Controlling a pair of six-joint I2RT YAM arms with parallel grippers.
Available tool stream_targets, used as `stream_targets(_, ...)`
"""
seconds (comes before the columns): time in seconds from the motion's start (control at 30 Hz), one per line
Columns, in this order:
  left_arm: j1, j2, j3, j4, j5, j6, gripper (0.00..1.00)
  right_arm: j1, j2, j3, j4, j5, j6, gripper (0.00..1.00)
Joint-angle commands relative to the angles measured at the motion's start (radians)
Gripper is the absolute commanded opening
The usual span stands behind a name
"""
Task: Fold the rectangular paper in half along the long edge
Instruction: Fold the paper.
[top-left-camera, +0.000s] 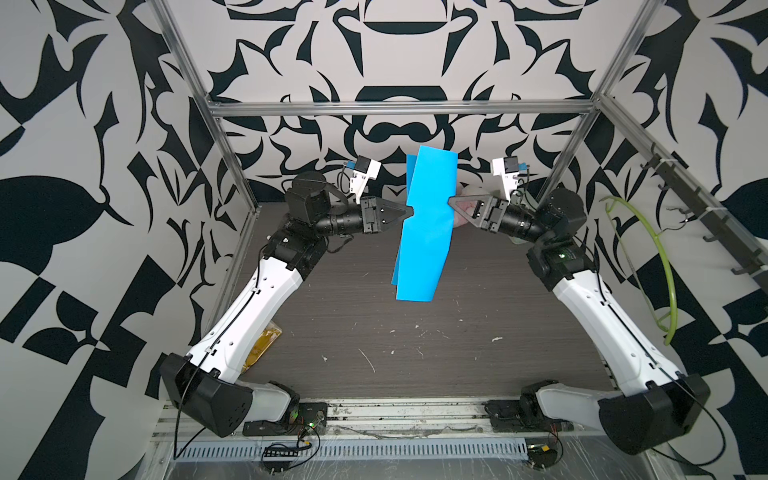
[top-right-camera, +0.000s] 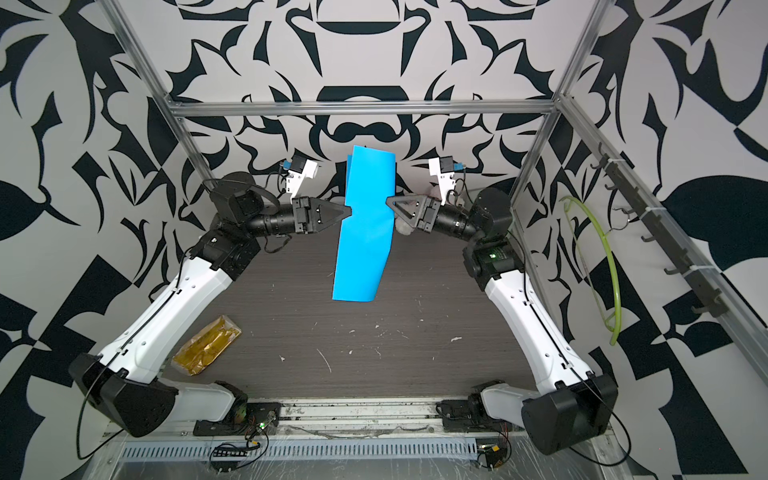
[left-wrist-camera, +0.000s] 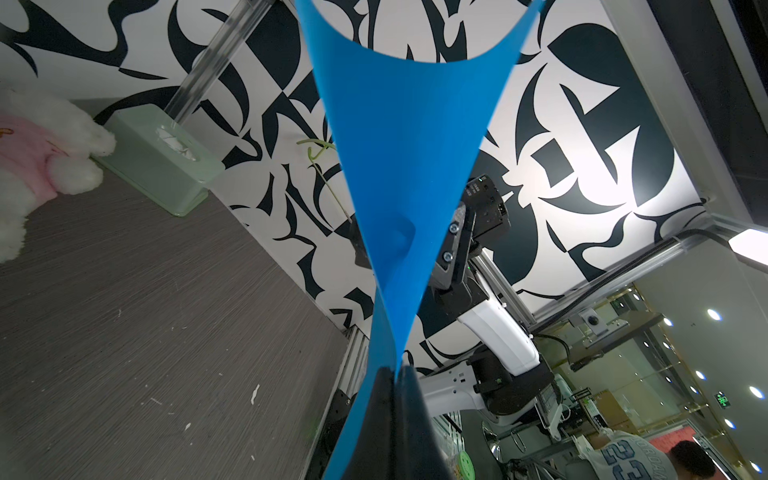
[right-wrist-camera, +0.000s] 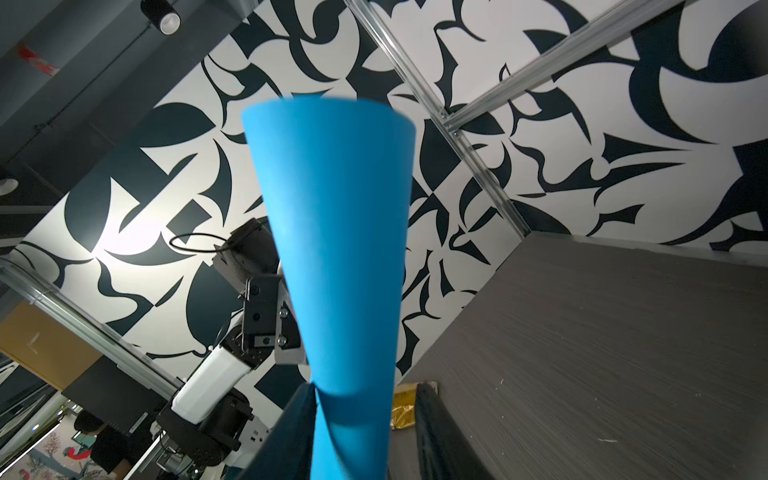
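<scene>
One rectangular paper (top-left-camera: 426, 232), two grippers: left gripper (top-left-camera: 409, 212) clamps it, right gripper (top-left-camera: 451, 201) gapes around it.

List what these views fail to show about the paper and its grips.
Both top views: the front layer of the rectangular paper hides most of its back layer, so edge alignment is unclear.
Left wrist view: the frame cuts off the paper's far corners.
Right wrist view: too close-up to tell whether fingers of the right gripper touch the paper.
A top view: the left arm covers most of the gold packet.
</scene>
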Motion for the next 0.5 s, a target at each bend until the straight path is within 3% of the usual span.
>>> stream_targets(0.0, -0.003, 0.007, -0.017, 0.045, 0.029, -0.001, 0.00, -0.001, 0.008, 0.007, 0.190, 0.011, 0.091, 0.38)
stream_targets(0.13, -0.004, 0.016, -0.026, 0.052, 0.030, -0.003, 0.00, -0.001, 0.030, 0.016, 0.284, 0.002, 0.155, 0.33)
stream_targets(0.47, -0.003, 0.041, -0.049, 0.124, 0.068, -0.017, 0.00, 0.000, 0.050, 0.039, 0.352, -0.026, 0.219, 0.31)
